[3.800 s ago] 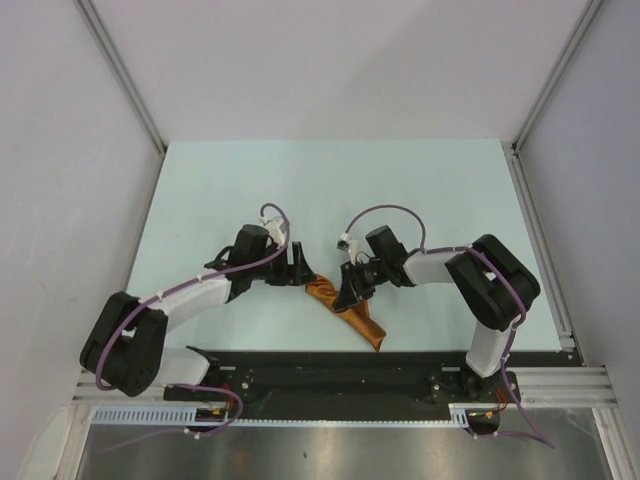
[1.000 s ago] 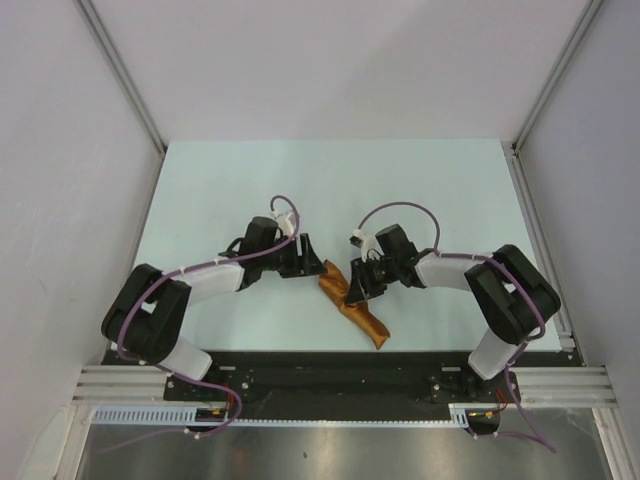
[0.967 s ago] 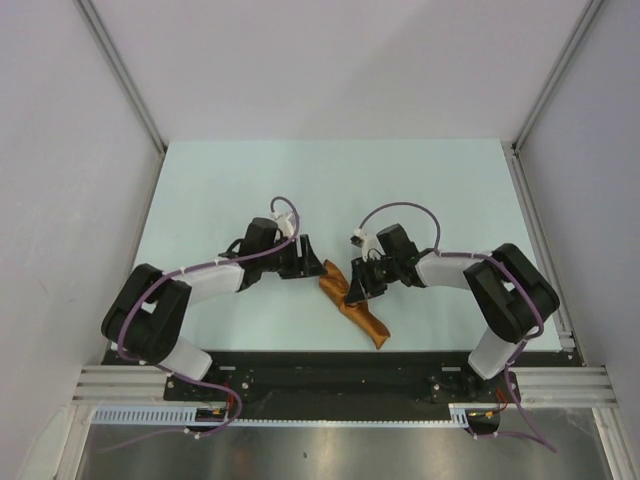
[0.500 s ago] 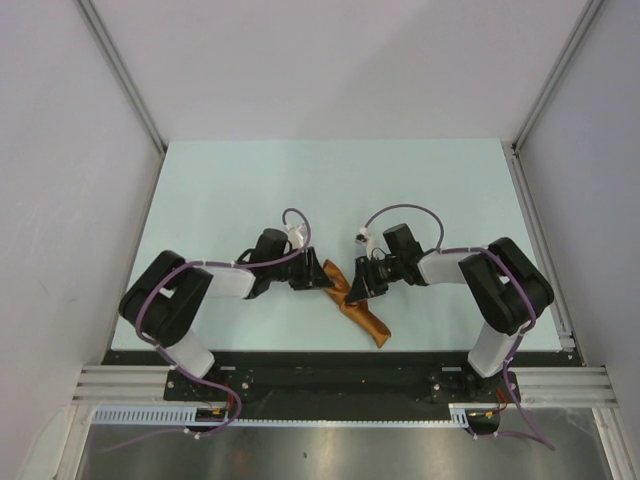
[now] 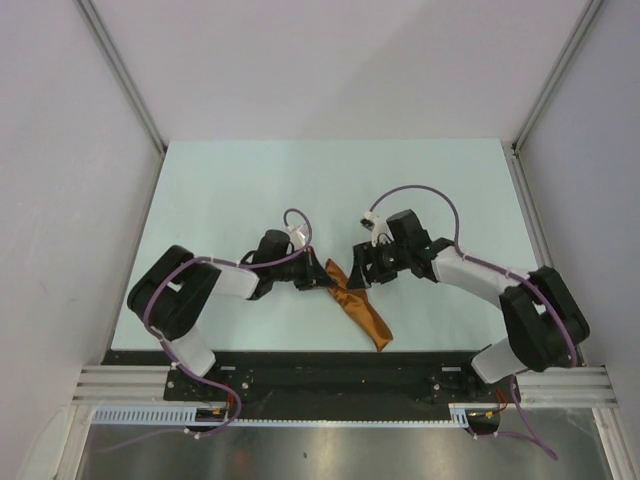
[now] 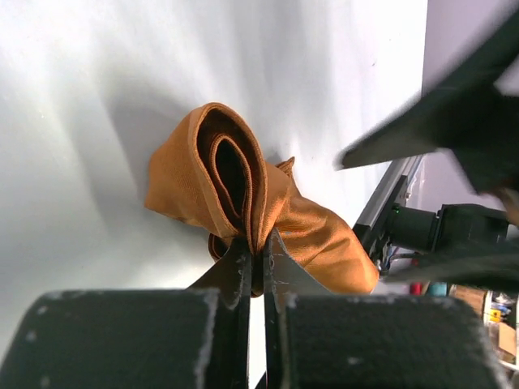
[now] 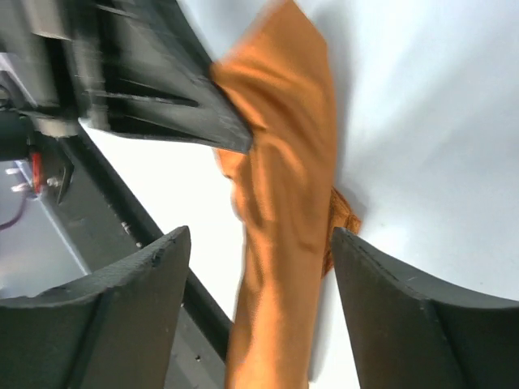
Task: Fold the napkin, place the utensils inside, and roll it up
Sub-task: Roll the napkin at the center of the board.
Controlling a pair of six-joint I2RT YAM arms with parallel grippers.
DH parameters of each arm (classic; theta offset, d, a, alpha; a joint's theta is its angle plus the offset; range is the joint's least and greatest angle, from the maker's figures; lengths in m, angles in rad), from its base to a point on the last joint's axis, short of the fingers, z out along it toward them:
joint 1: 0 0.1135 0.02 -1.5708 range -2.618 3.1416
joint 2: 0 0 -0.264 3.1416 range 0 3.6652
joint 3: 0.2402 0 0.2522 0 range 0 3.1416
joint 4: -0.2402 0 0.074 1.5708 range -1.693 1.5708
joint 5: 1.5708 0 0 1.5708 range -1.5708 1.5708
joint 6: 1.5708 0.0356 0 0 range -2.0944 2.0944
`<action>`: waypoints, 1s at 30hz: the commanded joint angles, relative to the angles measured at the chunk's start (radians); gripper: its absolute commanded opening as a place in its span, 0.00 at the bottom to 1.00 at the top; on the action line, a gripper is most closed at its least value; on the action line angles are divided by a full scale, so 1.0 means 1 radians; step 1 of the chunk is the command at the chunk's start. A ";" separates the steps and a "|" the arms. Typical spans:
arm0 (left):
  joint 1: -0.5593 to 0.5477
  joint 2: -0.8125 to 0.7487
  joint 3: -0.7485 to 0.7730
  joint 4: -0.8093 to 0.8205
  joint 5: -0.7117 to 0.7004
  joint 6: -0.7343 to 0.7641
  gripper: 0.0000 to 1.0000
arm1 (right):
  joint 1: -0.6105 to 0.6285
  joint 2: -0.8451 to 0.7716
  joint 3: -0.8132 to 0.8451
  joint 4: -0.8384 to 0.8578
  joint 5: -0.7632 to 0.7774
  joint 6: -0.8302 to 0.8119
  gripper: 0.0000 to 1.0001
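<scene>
One Limp Roll, Pinched at Its End

The left fingers [image 6: 235, 279] clamp the layered end of the napkin [image 6: 174, 182], which lies rolled on the bench [image 5: 220, 190] near its front edge; the right fingers [image 7: 142, 300] stand apart astride it. Soft, slick cloth likely unrolls; grip across all layers.

Bright even light, soft shadows, blurred right fingers [image 6: 454, 105] in left wrist view

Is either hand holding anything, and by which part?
The left hand pinches the napkin by a fold at its rolled-up end; the right hand is open, holding nothing.
</scene>
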State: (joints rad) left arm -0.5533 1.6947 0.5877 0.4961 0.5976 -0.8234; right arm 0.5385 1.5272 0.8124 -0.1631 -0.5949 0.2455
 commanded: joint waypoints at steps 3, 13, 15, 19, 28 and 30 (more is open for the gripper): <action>-0.011 0.013 0.044 -0.045 0.005 -0.014 0.00 | 0.257 -0.136 0.116 -0.199 0.490 -0.094 0.80; -0.010 0.045 0.109 -0.151 -0.010 0.010 0.00 | 0.578 -0.056 0.145 -0.182 0.902 -0.224 0.75; -0.011 0.046 0.116 -0.156 -0.012 0.010 0.00 | 0.592 -0.007 0.148 -0.187 0.914 -0.242 0.73; -0.011 0.049 0.124 -0.166 -0.010 0.013 0.00 | 0.598 0.047 0.145 -0.176 0.905 -0.242 0.70; -0.011 0.056 0.142 -0.183 -0.004 0.027 0.00 | 0.575 0.122 0.126 -0.162 0.952 -0.242 0.71; -0.011 0.056 0.146 -0.182 -0.001 0.027 0.00 | 0.560 0.126 0.113 -0.154 0.951 -0.242 0.71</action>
State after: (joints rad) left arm -0.5598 1.7393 0.7010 0.3183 0.5980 -0.8219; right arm 1.1267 1.6341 0.9283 -0.3321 0.3088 0.0166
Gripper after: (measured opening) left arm 0.027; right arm 0.709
